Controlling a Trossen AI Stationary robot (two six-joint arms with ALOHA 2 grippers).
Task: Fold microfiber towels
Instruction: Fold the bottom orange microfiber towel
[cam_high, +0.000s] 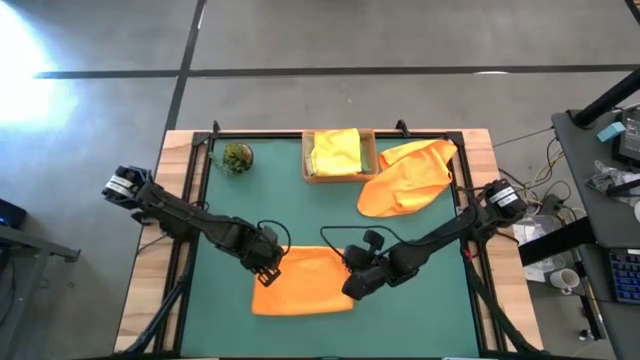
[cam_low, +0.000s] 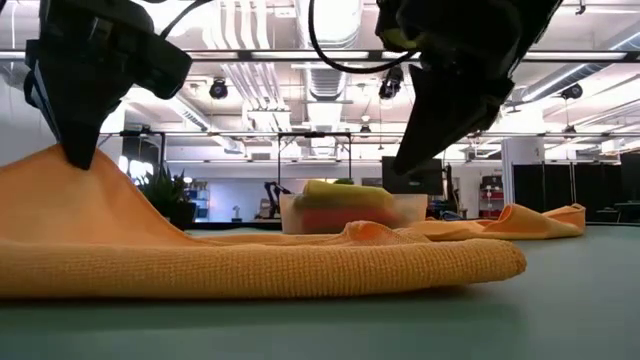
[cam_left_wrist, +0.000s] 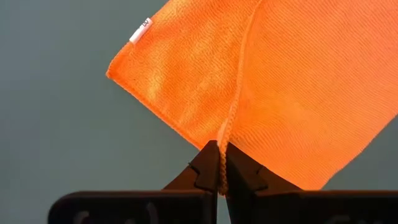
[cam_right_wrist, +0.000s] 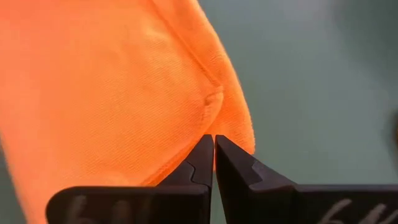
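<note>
An orange microfiber towel (cam_high: 300, 285) lies doubled over on the green mat (cam_high: 430, 300), near the table's front edge. My left gripper (cam_high: 270, 265) is shut on its left side, where the cloth rises to a peak (cam_low: 80, 165) under the fingers. My right gripper (cam_high: 352, 288) is shut above the towel's right edge. The towel's near part (cam_low: 300, 265) lies flat on the mat. A second orange towel (cam_high: 405, 178) lies crumpled at the back right, and a yellow towel (cam_high: 337, 152) lies in a tan tray. My left gripper pinches the towel's stitched hem (cam_left_wrist: 224, 140) between its two fingertips, steeply from above. The cloth is drawn up into a tent there, and the rest lies on the mat. My right gripper hovers empty above the towel's edge, slanting down from the right.
The tan tray (cam_high: 371, 150) stands at the back middle, with a small green plant ball (cam_high: 237, 157) to its left. Bare mat lies to the right of the near towel and between it and the tray.
</note>
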